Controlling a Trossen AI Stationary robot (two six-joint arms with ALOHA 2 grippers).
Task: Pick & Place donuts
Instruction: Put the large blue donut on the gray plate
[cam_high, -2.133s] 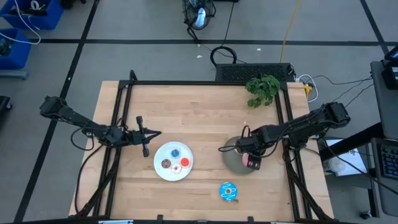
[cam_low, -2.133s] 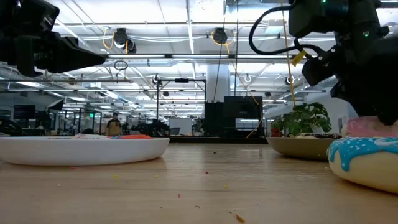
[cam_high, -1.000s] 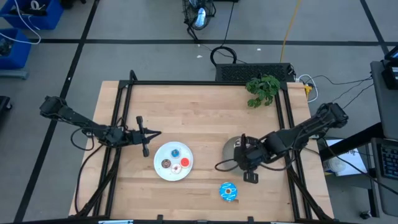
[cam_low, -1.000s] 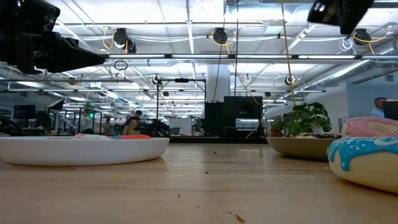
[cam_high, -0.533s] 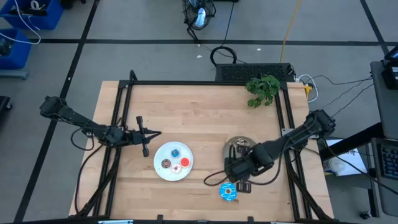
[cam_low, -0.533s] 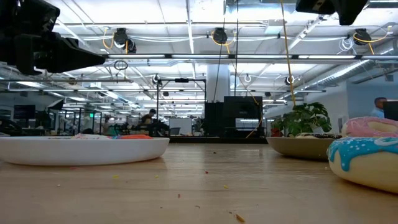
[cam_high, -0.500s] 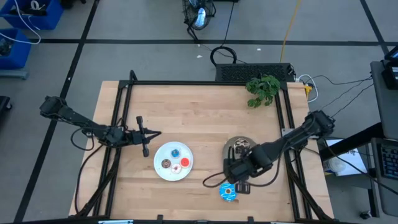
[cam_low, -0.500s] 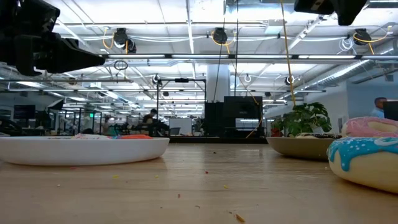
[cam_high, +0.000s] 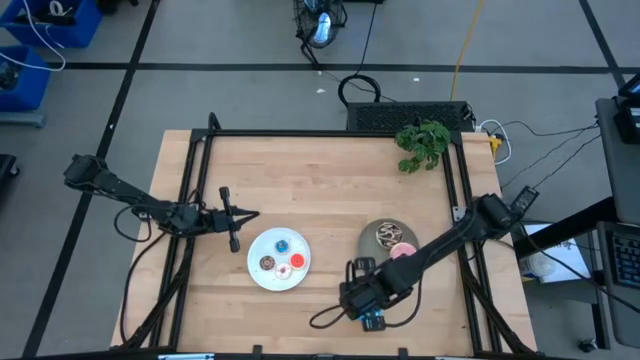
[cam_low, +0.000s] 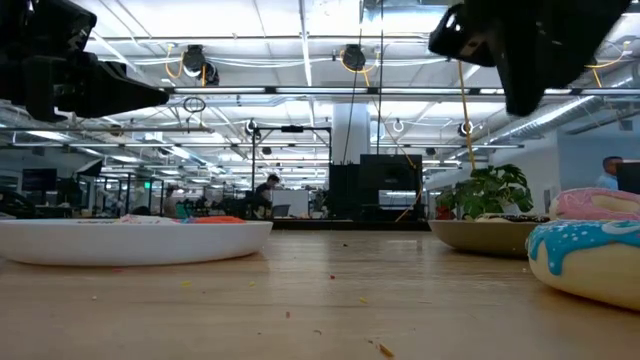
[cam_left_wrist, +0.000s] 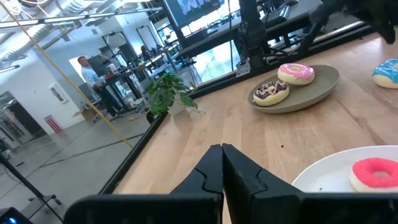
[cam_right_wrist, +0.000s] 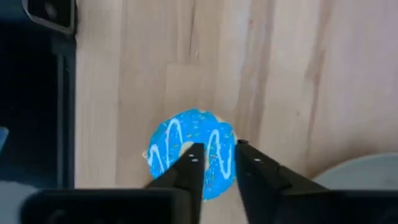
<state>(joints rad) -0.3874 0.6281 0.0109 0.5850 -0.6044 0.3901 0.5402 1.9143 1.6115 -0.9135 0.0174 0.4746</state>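
Table: wooden top as I see it from overhead, black frame rails along its sides.

White plate: near table centre, toward 7 o'clock. I count four tiny donuts in it: blue, brown, red, whitish. The whitish one lies beside the red. In the left wrist view only the red donut shows on the plate rim.

Grey plate: at 3 o'clock of the white plate, well apart from it. Holds two larger donuts, the speckled brown donut and the pink donut, side by side, touching or nearly so.

Large blue donut: loose on bare wood at 6 o'clock of the grey plate, near the table's front edge, in no container.

Right gripper: directly above the large blue donut, fingers parted by a narrow gap over the ring and grasping nothing.

Left gripper: at 10 o'clock of the white plate, just beside its rim, fingers pressed together and empty.

Plant: at the table's 1 o'clock corner.
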